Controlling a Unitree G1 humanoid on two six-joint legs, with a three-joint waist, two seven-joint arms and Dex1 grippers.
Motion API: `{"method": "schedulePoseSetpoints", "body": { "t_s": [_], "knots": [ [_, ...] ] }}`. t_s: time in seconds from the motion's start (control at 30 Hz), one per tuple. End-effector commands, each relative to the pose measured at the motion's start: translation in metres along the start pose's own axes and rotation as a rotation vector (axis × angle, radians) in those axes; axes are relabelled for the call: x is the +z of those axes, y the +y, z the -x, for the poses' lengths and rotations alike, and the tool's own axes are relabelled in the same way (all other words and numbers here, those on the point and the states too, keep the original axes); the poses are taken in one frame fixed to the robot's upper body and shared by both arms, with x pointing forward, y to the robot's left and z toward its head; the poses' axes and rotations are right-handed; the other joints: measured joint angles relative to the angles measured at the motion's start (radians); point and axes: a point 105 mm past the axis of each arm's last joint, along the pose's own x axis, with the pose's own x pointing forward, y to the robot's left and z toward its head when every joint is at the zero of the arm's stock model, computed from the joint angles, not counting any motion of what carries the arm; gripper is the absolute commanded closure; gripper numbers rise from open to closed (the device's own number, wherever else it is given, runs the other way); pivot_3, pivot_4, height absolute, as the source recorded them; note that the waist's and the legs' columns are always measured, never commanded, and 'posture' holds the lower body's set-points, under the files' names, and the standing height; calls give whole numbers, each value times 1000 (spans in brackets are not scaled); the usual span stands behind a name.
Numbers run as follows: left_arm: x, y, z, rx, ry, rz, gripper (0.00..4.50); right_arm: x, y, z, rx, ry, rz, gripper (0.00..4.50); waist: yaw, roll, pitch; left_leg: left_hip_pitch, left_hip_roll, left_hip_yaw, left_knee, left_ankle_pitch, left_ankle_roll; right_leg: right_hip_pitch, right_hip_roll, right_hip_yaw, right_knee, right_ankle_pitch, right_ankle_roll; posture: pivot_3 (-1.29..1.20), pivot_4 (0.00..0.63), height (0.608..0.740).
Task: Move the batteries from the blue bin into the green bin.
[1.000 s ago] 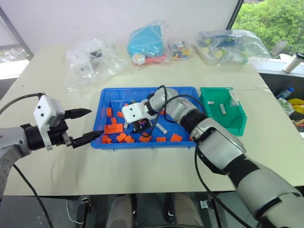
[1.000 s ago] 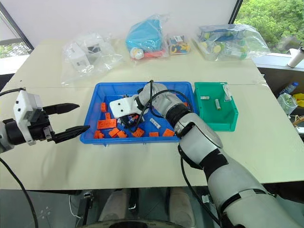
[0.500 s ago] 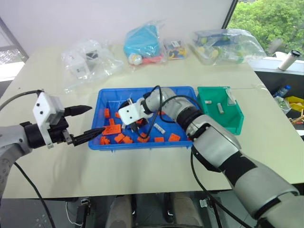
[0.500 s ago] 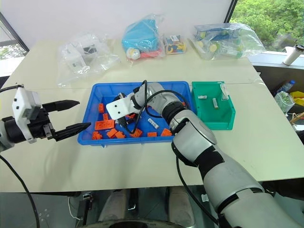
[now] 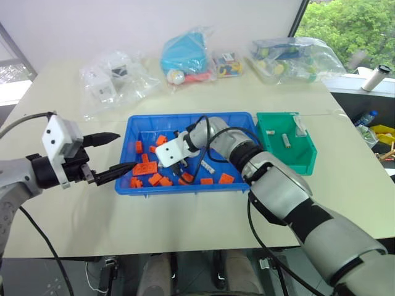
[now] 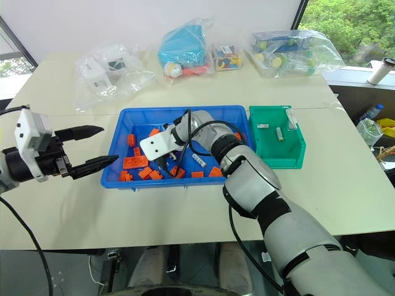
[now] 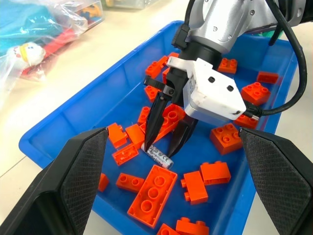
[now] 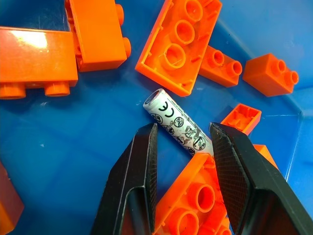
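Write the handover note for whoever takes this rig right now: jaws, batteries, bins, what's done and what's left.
Right gripper: down in the blue bin, jaws closing around a battery lying among the orange blocks; grip not confirmed, battery not lifted.
Left gripper: jaws open, holding nothing, hovering at the blue bin's left edge.
Another battery lies loose in the blue bin.
Green bin: right of the blue bin, with two batteries inside.
Done: those two are across.
Left: finish this grasp, carry the battery to the green bin, then fetch the loose one.
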Motion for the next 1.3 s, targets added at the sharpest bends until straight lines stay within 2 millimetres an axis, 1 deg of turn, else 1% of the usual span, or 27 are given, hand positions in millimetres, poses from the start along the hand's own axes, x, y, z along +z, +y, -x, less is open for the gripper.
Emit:
{"method": "schedulePoseSetpoints", "body": {
  "t_s": [0.03, 0.07, 0.17, 0.33, 0.4, 0.47, 0.53, 0.6, 0.67, 0.77, 0.83, 0.9, 0.93, 1.0, 1.07, 1.13, 1.27, 1.3],
  "knots": [
    [8, 2, 0, -1, -18, -30, 0, 4, 5, -6, 20, -12, -1, 3032, 0, 0, 0, 0, 0, 0, 0, 0, 0, 0, 0, 0, 0, 0, 0, 0, 150, 736],
    [8, 2, 0, -3, -18, -31, 0, 4, 5, -6, 21, -16, -4, 3301, 0, 0, 0, 0, 0, 0, 0, 0, 0, 0, 0, 0, 0, 0, 0, 0, 150, 736],
    [8, 2, -2, -9, -20, -30, 0, 6, 4, -6, 17, -25, -24, 4478, -1, 0, 0, 0, 0, 0, 0, 0, 0, 0, 0, 0, 0, 0, 0, 0, 150, 736],
    [7, 1, -5, -21, -18, -24, 0, 2, 3, -3, 4, -21, -39, 4495, -1, 0, 0, 0, 0, 0, 0, 0, 0, 0, 0, 0, 0, 0, 0, 0, 150, 736],
    [5, 1, -5, -24, -17, -18, 0, -2, -1, 3, -23, -15, -33, 4495, 0, 0, 0, 0, 0, 0, 0, 0, 0, 0, 0, 0, 0, 0, 0, 0, 150, 736],
    [2, 0, -7, -33, -15, -2, 0, 0, -11, 16, -65, -56, -77, 4495, 2, 0, 0, 0, 0, 0, 0, 0, 0, 0, 0, 0, 0, 0, 0, 0, 150, 736],
    [-2, -3, -8, -46, -16, 17, 0, 5, -24, 33, -126, -133, -174, 4495, 4, 0, 0, 0, 0, 0, 0, 0, 0, 0, 0, 0, 0, 0, 0, 0, 150, 736],
    [-6, -7, -11, -60, -18, 32, 0, 10, -35, 57, -201, -221, -307, 4495, 4, 0, 0, 0, 0, 0, 0, 0, 0, 0, -1, 0, 0, 0, 0, 0, 150, 736],
    [-9, -9, -15, -65, -23, 46, 0, 12, -43, 88, -292, -290, -472, 4495, 6, 0, 0, 0, 0, 0, 0, 0, 0, 0, -1, 0, 0, 0, 0, 0, 150, 736],
    [-11, -9, -21, -67, -36, 56, 0, 0, -43, 143, -484, -295, -670, 4495, 15, 0, 0, 0, 0, -1, 0, 0, 0, 0, -1, 0, 1, 0, 0, 0, 150, 736],
    [-11, -8, -25, -64, -50, 61, 0, -23, -35, 184, -639, -233, -808, 4495, 27, 0, 0, 0, 0, -1, 1, 0, 0, 0, -1, 0, 1, 0, 0, 0, 150, 736],
    [-11, -6, -28, -62, -58, 61, 0, -45, -20, 215, -756, -142, -907, 4495, 37, 0, 0, 0, -1, -1, 2, 0, 0, 1, -2, -1, 0, 0, 0, 0, 150, 736],
    [-11, -5, -29, -61, -62, 62, 0, -57, -9, 229, -805, -79, -935, 4495, 38, 0, 0, 0, -1, 0, 2, 0, 0, 1, -2, -1, -1, -2, -3, 0, 150, 736],
    [-11, -2, -32, -62, -72, 63, 0, -77, 19, 255, -877, 64, -971, 4495, 37, -1, 0, -1, -1, 0, 2, 0, 1, 1, -3, -1, -2, -2, -4, 0, 150, 736],
    [-9, -1, -38, -70, -86, 62, 0, -88, 49, 280, -925, 186, -1009, 4495, 43, 0, 0, -1, -2, 1, 2, -1, 1, 1, -4, -1, -2, -2, -4, 0, 150, 736],
    [-8, -1, -42, -82, -98, 58, 0, -91, 64, 290, -946, 235, -1042, 4495, 38, 1, 1, -1, -2, 3, 2, -1, 3, 0, -4, 0, -2, -2, -3, 0, 150, 736],
    [-6, -1, -50, -111, -109, 49, 0, -100, 92, 293, -942, 331, -1084, 4495, 26, 2, 1, 0, 0, 3, 2, -1, 3, 0, 0, 1, -2, 0, 0, 0, 150, 736],
    [-6, -1, -51, -114, -109, 47, 0, -102, 97, 293, -942, 347, -1097, 3995, 26, 2, 1, 0, 0, 3, 2, -1, 3, 0, 0, 1, -2, 0, 0, 0, 150, 736]
  ]
}}
